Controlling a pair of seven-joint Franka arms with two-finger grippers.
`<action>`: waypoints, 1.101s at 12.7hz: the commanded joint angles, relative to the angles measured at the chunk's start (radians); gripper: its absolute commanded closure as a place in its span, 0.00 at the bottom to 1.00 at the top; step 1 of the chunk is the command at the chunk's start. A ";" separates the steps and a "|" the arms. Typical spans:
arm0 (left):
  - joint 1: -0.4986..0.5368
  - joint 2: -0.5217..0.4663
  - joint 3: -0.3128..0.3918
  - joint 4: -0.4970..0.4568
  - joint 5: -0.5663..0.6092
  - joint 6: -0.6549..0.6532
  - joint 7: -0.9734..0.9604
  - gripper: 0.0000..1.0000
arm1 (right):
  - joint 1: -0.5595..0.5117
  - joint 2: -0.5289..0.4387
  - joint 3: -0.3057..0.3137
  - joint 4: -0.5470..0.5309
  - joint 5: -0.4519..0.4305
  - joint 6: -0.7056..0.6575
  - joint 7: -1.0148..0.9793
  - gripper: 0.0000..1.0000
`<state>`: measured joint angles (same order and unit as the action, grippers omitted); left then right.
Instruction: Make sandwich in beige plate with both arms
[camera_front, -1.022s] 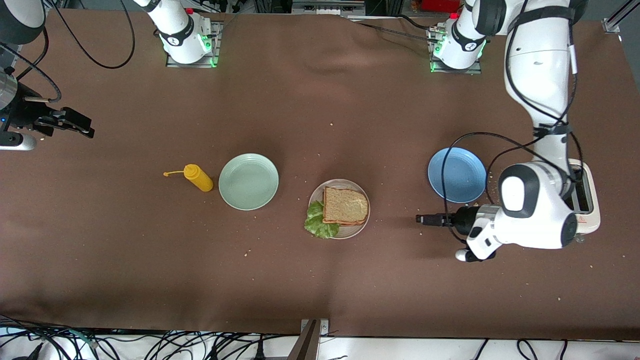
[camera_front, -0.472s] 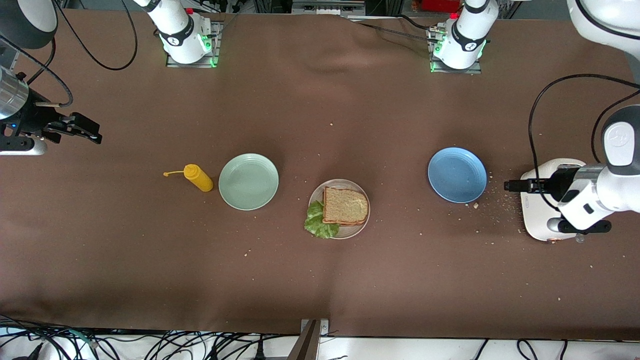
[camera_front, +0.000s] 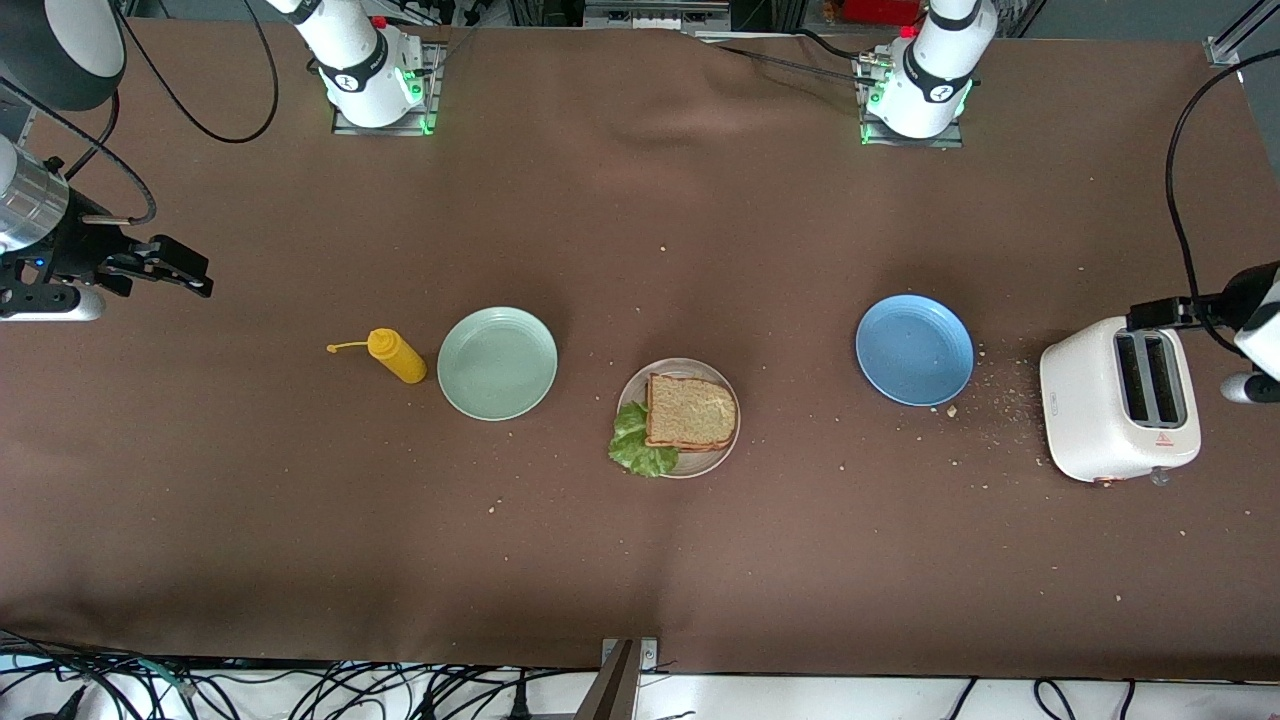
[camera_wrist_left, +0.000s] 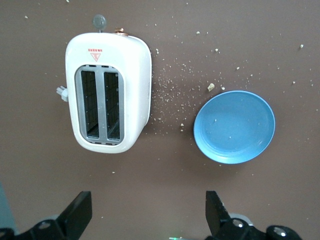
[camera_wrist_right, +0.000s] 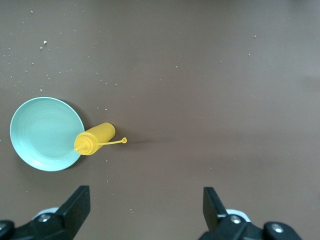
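Both grippers, left gripper (camera_wrist_left: 145, 215) and right gripper (camera_wrist_right: 142, 210), hang spread and empty at the table's ends, well apart from the sandwich (camera_front: 690, 412) on the beige plate (camera_front: 722, 450) midway between them

High front camera facing robots, wrist cameras looking down, left sharing toaster (camera_wrist_left: 107, 92), right sharing bottle (camera_wrist_right: 95, 138)

A matt brown cloth with faint wrinkles covers the table (camera_front: 640, 560). The toaster (camera_front: 1118, 410) looks like smooth, glossy white plastic. The blue plate (camera_front: 914, 349) and mint-green plate (camera_front: 497, 362) have a smooth satin finish. The sandwich (camera_front: 690, 411) bread looks coarse and grainy.
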<state>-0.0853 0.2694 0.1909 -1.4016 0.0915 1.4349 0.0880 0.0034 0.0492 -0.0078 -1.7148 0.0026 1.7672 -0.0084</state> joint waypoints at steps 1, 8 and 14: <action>-0.010 -0.209 -0.146 -0.235 0.073 0.068 -0.249 0.00 | 0.003 0.008 0.002 0.026 0.008 -0.003 0.001 0.00; 0.024 -0.271 -0.183 -0.250 -0.084 0.094 -0.098 0.00 | 0.000 -0.003 -0.001 0.054 -0.004 -0.049 -0.007 0.00; 0.018 -0.298 -0.122 -0.243 -0.098 0.113 -0.120 0.00 | -0.005 -0.006 -0.029 0.093 -0.012 -0.114 -0.010 0.00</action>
<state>-0.0648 0.0036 0.0515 -1.6246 0.0237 1.5311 -0.0498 -0.0007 0.0440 -0.0365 -1.6404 -0.0033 1.6806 -0.0102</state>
